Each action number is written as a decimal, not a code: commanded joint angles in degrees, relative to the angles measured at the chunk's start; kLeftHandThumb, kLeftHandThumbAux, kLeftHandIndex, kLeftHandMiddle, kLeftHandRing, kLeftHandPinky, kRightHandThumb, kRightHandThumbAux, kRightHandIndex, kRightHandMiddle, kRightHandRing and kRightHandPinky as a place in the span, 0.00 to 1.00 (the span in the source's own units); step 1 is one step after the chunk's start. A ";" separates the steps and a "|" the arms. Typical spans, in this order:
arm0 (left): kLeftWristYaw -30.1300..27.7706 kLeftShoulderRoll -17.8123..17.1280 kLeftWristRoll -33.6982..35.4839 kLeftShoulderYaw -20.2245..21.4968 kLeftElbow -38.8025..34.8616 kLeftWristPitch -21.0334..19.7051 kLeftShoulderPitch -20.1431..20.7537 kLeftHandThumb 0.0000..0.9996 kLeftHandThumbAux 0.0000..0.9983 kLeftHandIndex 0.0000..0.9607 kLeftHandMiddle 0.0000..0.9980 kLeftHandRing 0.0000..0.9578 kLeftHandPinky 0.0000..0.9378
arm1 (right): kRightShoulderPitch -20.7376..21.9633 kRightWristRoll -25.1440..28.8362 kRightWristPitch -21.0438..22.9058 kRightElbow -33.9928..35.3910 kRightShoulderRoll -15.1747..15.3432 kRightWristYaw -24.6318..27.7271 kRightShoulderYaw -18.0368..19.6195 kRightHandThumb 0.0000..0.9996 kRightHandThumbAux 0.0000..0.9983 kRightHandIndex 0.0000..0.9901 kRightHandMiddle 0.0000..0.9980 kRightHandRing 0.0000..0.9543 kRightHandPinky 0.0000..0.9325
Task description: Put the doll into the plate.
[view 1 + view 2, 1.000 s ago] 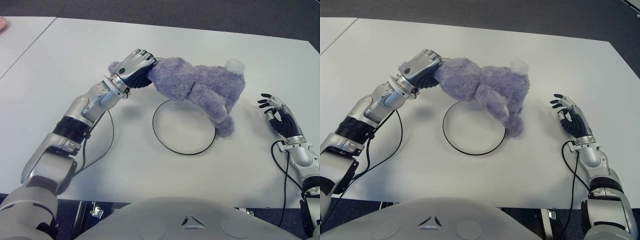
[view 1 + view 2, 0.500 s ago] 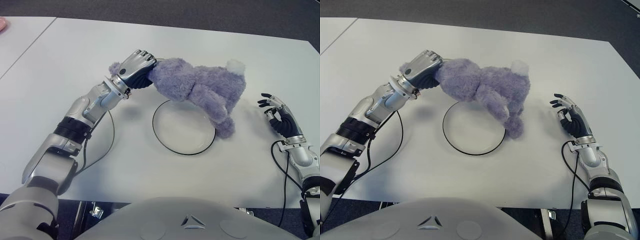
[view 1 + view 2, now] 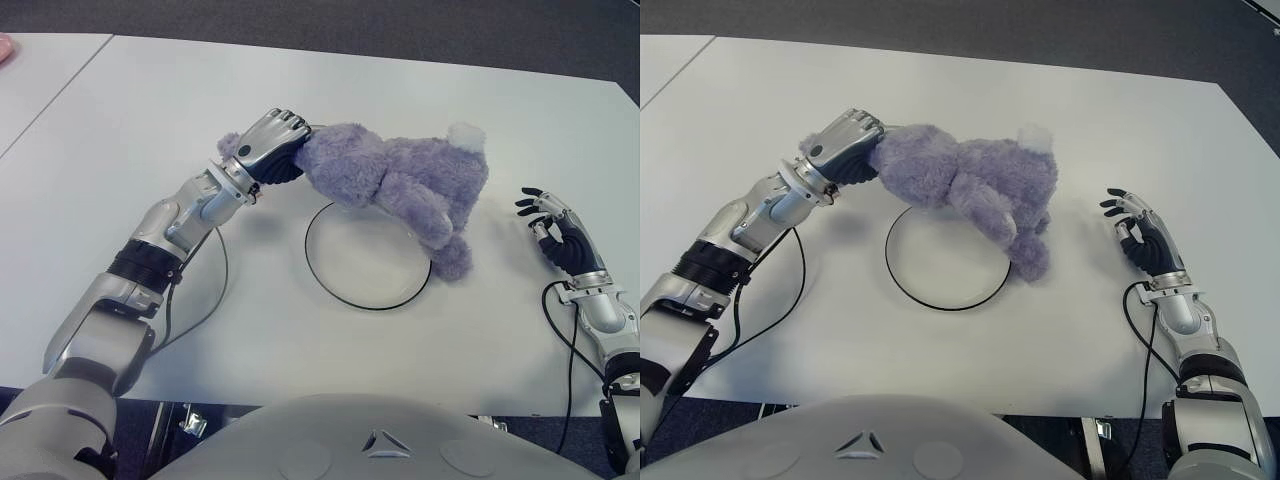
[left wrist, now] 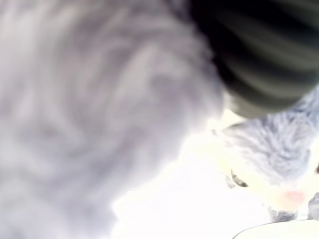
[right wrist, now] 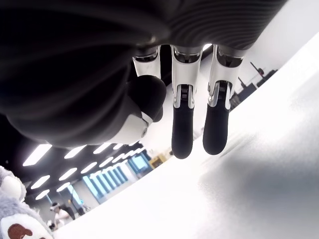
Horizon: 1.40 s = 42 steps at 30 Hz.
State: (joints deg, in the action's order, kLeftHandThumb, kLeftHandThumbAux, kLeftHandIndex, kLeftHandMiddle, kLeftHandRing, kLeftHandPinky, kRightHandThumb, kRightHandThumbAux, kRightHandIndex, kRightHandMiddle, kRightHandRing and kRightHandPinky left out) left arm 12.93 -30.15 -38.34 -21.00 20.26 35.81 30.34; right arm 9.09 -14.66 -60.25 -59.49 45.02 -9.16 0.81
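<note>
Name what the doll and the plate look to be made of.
Doll, held by the left hand: soft plush, purple shaggy pile with a white tuft. Plate: probably clear glass or plastic, since the white table shows through it; dark rim.

Silver jointed arms with black bands and trailing black cables end in silver-backed, black-fingered hands.

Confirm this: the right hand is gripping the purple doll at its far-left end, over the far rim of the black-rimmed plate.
Wrong hand. The left hand is gripping the purple doll at its far-left end, over the far rim of the black-rimmed plate; the left eye view shows this. The right hand holds nothing, off to the doll's right.
</note>
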 commanded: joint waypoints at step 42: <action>0.13 1.03 -1.34 0.31 0.93 0.10 -0.81 0.72 0.71 0.46 0.85 0.89 0.87 | -5.73 -1.88 7.29 -4.28 -10.66 1.13 -4.27 1.00 0.74 0.21 0.13 0.32 0.45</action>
State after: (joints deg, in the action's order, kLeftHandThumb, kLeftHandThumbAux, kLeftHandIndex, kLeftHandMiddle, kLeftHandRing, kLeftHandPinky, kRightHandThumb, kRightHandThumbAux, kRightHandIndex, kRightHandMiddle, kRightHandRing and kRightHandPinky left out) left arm 12.93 -29.56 -38.38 -21.00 20.37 35.81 30.35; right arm 9.45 -14.23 -58.30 -59.41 44.91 -9.13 0.80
